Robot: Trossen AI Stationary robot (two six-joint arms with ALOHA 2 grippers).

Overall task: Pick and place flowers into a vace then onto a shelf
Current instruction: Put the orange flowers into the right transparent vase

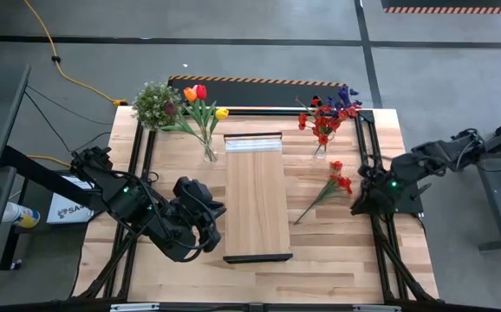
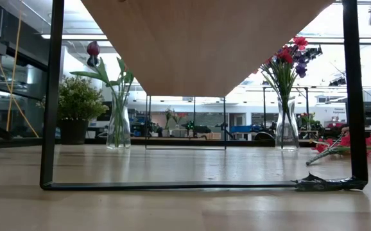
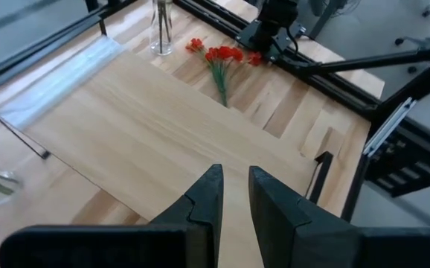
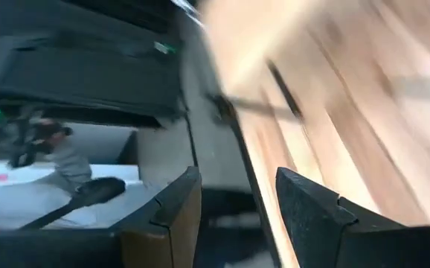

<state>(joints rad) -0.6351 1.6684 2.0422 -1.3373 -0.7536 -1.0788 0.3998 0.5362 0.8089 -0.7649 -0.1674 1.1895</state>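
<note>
Left gripper (image 1: 205, 227) parked over bench (image 1: 337, 260) just beside the shelf's (image 1: 257, 204) left long edge, near its front end; fingers (image 3: 209, 199) in left wrist view parted by a narrow gap, nothing between them, pointing across the shelf top. Right gripper (image 1: 361, 201) at the bench's right side by the dark frame rail, near the loose red flower spray (image 1: 333, 184); fingers (image 4: 178, 212) in right wrist view standing moderately apart, empty, background smeared. Shelf lying lengthwise mid-bench on a thin black frame, dark trim at the front short end, a pale strip at the far end; no vase on it. Left vase (image 1: 209, 153) standing on bench just off the shelf's far-left corner, holding tulips (image 1: 200, 97) in orange, red and yellow with green leaves. Right vase (image 1: 320, 149) standing on bench off the shelf's far-right corner, holding red blossoms and purple sprig (image 1: 328, 111). Loose red spray lying flat on bench between shelf's right edge and right gripper, blossoms toward the gripper, stem angled toward the shelf, touching neither as far as visible. Bushy potted plant (image 1: 156, 104) at far-left bench corner, beside the tulip vase. Low view: both glass vases (image 2: 118, 122) upright behind the frame legs, shelf underside overhead, red spray low at the right edge. Yellow cable (image 1: 60, 65) on the floor beyond the bench.
</note>
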